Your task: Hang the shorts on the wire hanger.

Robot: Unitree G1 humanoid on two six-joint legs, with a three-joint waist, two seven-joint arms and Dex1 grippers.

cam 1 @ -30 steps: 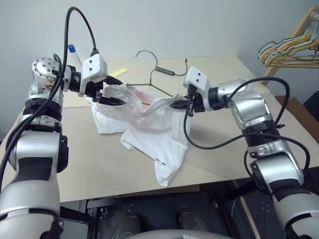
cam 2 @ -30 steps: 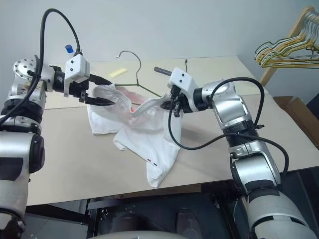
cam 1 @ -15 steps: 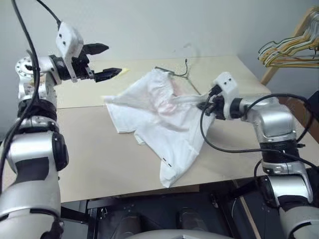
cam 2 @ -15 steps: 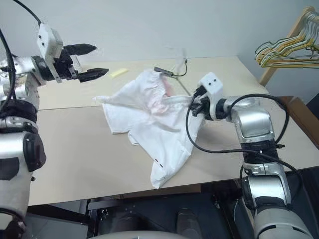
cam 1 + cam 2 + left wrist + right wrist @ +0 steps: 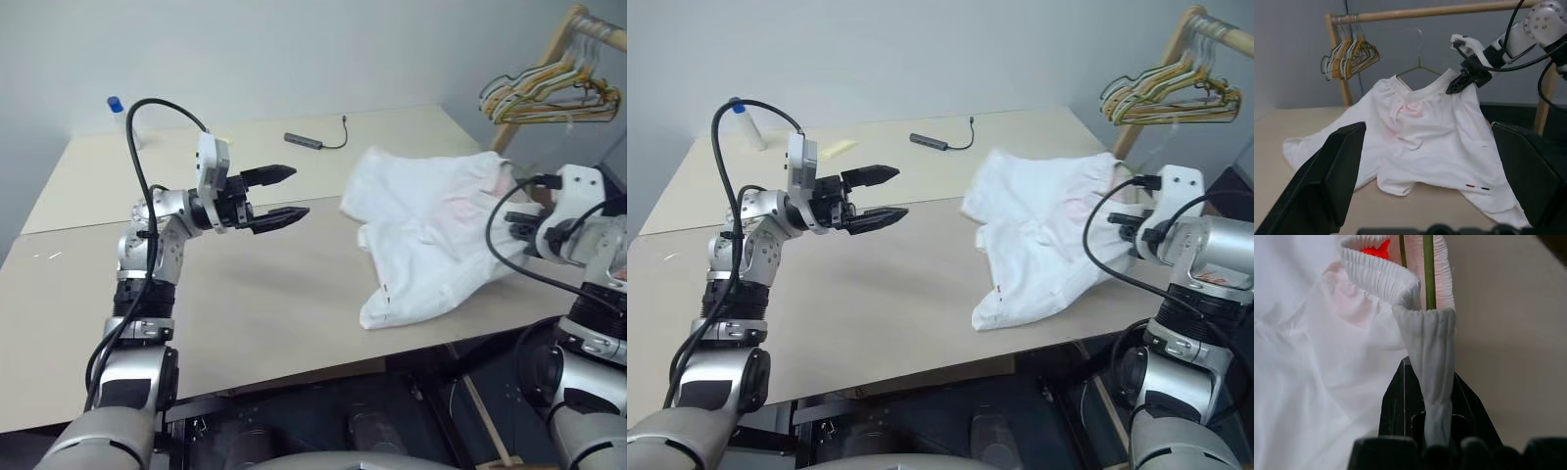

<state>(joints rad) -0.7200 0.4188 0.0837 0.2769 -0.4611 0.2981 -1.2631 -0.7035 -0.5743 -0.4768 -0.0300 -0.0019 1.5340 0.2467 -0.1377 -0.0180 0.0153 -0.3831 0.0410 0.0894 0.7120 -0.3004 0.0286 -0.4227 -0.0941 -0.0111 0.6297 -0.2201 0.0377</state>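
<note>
- Our right gripper [image 5: 1457, 87] is clenched on the gathered waistband of the shorts [image 5: 431, 230], with the wire hanger [image 5: 1418, 68] threaded inside that waistband; its hook rises above the cloth in the left wrist view.
- Our left gripper [image 5: 284, 194] is released, fingers spread and holding nothing, well apart from the shorts and pointing toward them.
- The shorts lie mostly on the table [image 5: 245, 294] at the corner nearest the wooden rack [image 5: 1415, 12], one leg trailing to the table's front edge.
- Risk, as we judge it: the pinch takes only a narrow fold of waistband. If the trailing cloth drags on the table, the fold could slip out of the fingers.
- Risk: the hanger wire sits loosely in the waistband. A tilt could let the shorts slide off one shoulder of the hanger, since the opposite side of the waistband is unsupported.
- Risk: the hook may snag the bunch of hangers [image 5: 544, 88] already on the rack, just beyond the shorts.
- The table is pale beige, two boards butted together, matte and flat.
- Beyond the shorts, toward the wall, lie a small dark adapter with a cable [image 5: 306, 142], a yellow scrap [image 5: 835, 149] and a blue-capped bottle [image 5: 116, 106].
- The wall is plain grey.
</note>
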